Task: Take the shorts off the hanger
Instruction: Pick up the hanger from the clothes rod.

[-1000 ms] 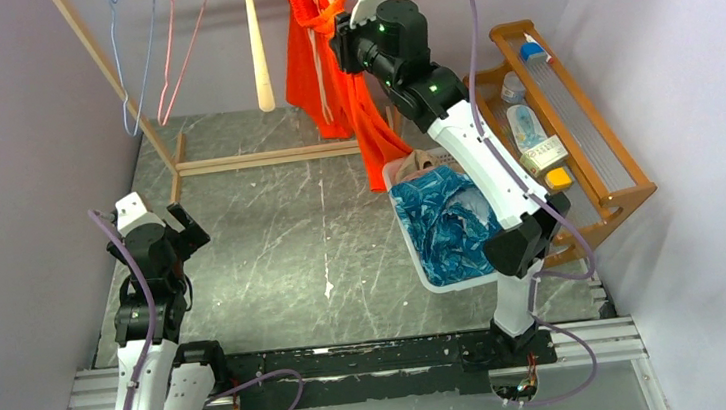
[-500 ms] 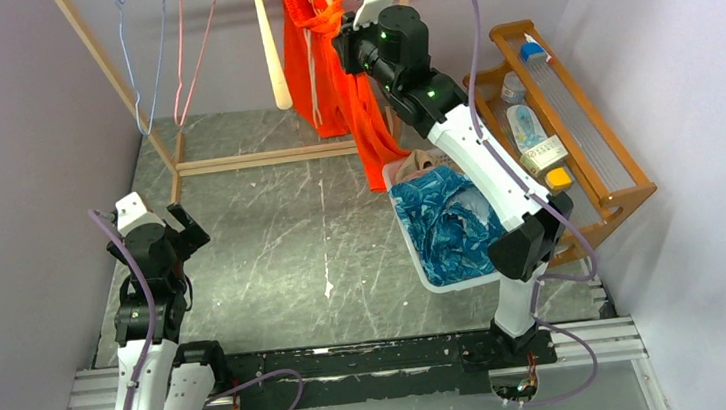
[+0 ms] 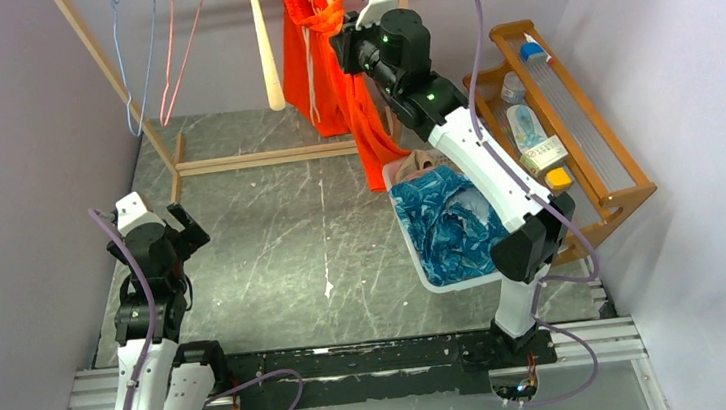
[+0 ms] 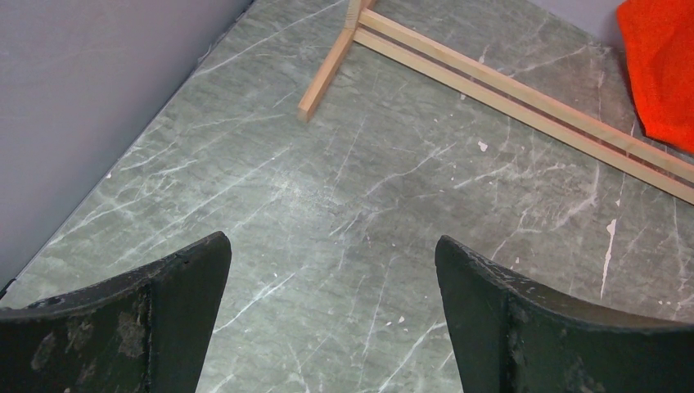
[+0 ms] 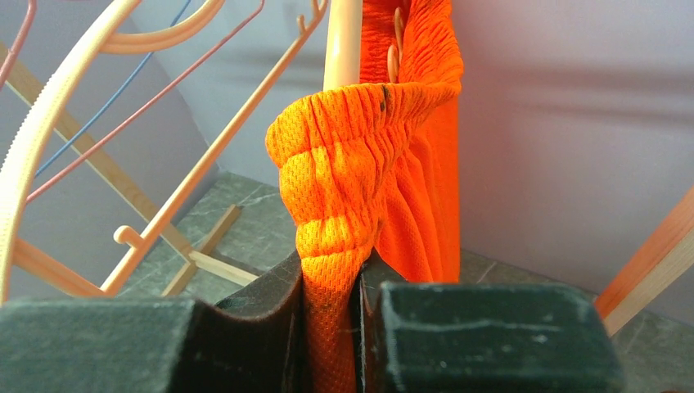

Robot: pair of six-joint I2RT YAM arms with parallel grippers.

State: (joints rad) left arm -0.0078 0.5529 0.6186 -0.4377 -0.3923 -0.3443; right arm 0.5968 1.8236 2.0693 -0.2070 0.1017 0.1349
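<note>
Left gripper [image 4: 331, 254] hangs low near the left edge of the table [image 3: 272, 244]. Its two black fingers are spread wide and hold nothing. They look hard and scuffed. The table is flat and grey with thin white lines, like stone.

Farther back, by the right edge, sits a white basket [image 3: 424, 269]. Soft blue shorts [image 3: 446, 222] with pale swirls lie crumpled in it. A bit of tan cloth [image 3: 422, 162] peeks out at the far end, and most of it is hidden. Beside the basket a wooden shelf [image 3: 596, 157] leans, holding small bottles too tiny to make out.

Near the far edge, the right gripper [image 5: 327, 286] pinches the orange shorts [image 5: 360, 139] tight at the stretchy, bumpy waistband. The cloth is bright, with tiny holes like a net. The shorts hang down long from up high by the wooden rack [image 3: 254, 158], and their top is cut off in the view from above. A pale, smooth plastic hanger [image 5: 344, 41] rises just behind them. How they sit on it cannot be told. Thin blue and pink wire hangers [image 3: 166, 73] hang at the far left.
</note>
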